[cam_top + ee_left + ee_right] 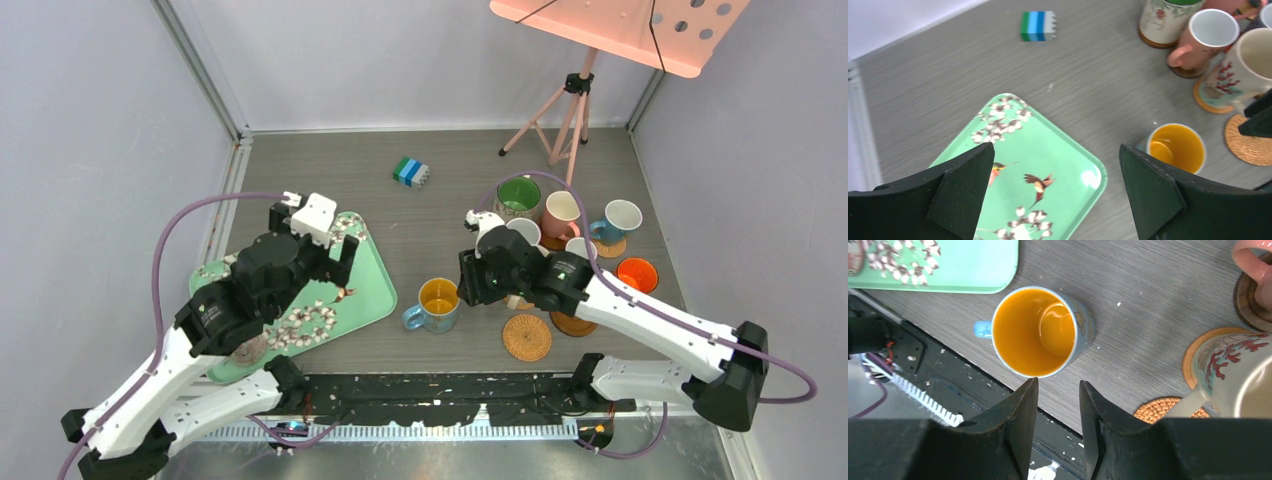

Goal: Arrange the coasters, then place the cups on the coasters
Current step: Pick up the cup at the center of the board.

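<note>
A yellow-inside cup (438,300) (1040,332) stands on bare table between the arms. My right gripper (472,277) (1058,385) hovers just beside it, open by a narrow gap and empty. My left gripper (330,245) (1055,185) hangs wide open and empty above the tray. At the right, a green-inside cup (518,195), a pink cup (560,215) on a dark coaster (1245,300), a cream cup (1243,70) on an orange coaster (1208,102), a white-and-blue cup (620,218) and an orange-inside cup (637,273) stand grouped. A wicker coaster (527,337) and a brown coaster (572,323) lie bare.
The mint-green floral tray (365,290) (1068,150) lies at the left under my left arm. A blue-green toy block (411,172) sits at the back middle. A pink music stand (575,110) rises at the back right. Grey walls close in the table.
</note>
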Available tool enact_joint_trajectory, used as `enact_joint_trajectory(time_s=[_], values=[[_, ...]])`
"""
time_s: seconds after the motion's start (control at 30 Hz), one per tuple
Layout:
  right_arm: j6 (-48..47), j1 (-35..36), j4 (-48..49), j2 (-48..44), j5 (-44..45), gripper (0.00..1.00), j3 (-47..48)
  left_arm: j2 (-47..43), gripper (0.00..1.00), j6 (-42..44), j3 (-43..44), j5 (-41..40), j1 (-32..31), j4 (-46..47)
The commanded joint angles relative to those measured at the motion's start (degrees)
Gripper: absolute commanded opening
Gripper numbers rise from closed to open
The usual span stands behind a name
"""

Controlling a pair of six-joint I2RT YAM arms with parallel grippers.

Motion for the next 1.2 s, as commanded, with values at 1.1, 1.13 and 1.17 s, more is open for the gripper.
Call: enact_joint_trajectory(time_s=[1.1, 1.13, 1.17], values=[[13.7, 4.6, 4.8, 14.9, 15.6, 0.06, 2.1, -7.5, 0.99, 6.0, -12.8, -15.3, 0.1, -1.0], [12.6, 4.6, 4.6, 14.5, 15.6, 0.06, 2.5, -7.5, 1.0, 6.0, -12.8, -15.6, 0.1, -1.0], [12.0, 4.6, 4.4, 14.3, 15.4, 0.05, 3.2, -7.5, 0.99, 6.0, -12.8, -15.8, 0.1, -1.0]])
